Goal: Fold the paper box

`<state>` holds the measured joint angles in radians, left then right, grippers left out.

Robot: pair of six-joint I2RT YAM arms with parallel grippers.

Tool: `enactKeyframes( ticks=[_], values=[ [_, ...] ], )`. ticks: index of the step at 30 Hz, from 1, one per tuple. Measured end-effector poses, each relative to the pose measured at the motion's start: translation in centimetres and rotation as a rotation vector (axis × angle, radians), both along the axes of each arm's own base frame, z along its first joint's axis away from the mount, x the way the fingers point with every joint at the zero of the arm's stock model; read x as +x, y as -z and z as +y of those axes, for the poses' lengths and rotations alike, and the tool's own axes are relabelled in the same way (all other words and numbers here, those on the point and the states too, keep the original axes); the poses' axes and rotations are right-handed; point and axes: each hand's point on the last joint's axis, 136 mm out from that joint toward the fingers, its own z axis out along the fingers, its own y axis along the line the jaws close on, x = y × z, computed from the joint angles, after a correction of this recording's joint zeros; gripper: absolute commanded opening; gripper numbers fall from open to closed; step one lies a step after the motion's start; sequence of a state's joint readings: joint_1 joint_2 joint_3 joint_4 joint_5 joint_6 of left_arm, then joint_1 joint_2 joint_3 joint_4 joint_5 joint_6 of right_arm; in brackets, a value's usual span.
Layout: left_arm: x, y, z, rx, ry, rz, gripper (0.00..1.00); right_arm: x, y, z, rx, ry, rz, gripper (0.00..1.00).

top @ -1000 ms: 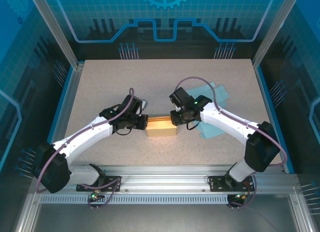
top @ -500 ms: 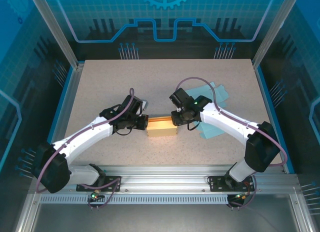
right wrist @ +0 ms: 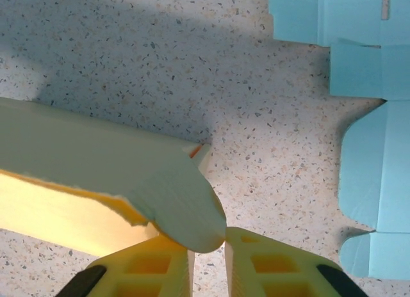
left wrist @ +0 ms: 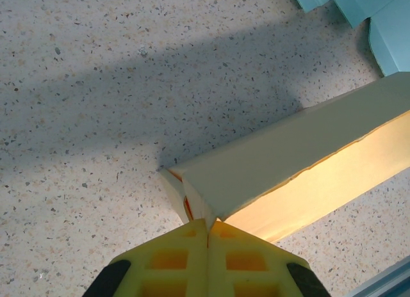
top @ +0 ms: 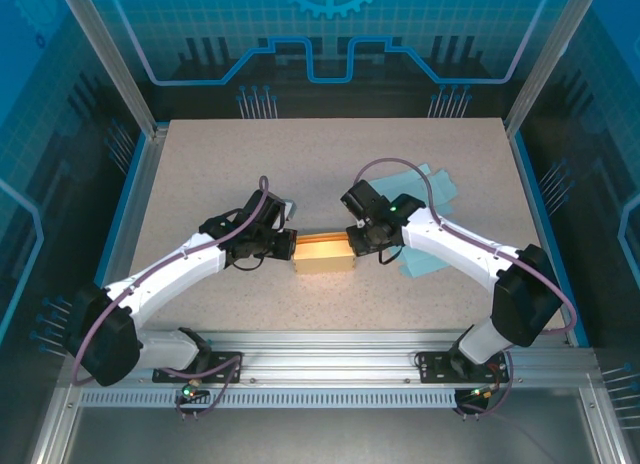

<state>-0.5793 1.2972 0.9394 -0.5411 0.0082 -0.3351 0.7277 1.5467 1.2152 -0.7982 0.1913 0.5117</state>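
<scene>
A cream paper box [top: 323, 252] lies lengthwise on the table's middle, its top open along the far side. My left gripper [top: 293, 246] is at the box's left end. In the left wrist view the left gripper [left wrist: 208, 221] is shut on the end flap of the box [left wrist: 288, 150]. My right gripper [top: 352, 242] is at the box's right end. In the right wrist view the right gripper [right wrist: 209, 242] has its jaws a narrow gap apart. The rounded flap [right wrist: 186, 207] rests over the left finger, its tip at the mouth of the jaws.
Flat light-blue box blanks [top: 430, 219] lie on the table right of the box, under the right forearm. They also appear as blue blanks [right wrist: 371, 118] and blue blanks [left wrist: 378, 22]. The speckled tabletop [top: 330, 164] stretches behind the box.
The right gripper has shifted slightly at the box's right end and its jaws have narrowed. The left gripper and the box have stayed put.
</scene>
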Motion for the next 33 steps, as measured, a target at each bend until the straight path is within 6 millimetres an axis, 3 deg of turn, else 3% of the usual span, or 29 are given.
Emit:
enactKeyframes(
  ticks=[10,25,33],
  values=[
    [0.0,0.0,0.0,0.0,-0.001,0.0,0.0,-0.6,-0.2,1.7,0.083,-0.044,0.035,0.09],
    [0.1,0.1,0.2,0.01,-0.008,-0.003,0.0,-1.0,-0.3,2.2,0.118,-0.046,0.062,0.04],
    [0.3,0.2,0.4,0.024,-0.017,-0.009,0.0,-0.4,-0.6,2.5,0.235,-0.015,0.088,0.0]
  ],
)
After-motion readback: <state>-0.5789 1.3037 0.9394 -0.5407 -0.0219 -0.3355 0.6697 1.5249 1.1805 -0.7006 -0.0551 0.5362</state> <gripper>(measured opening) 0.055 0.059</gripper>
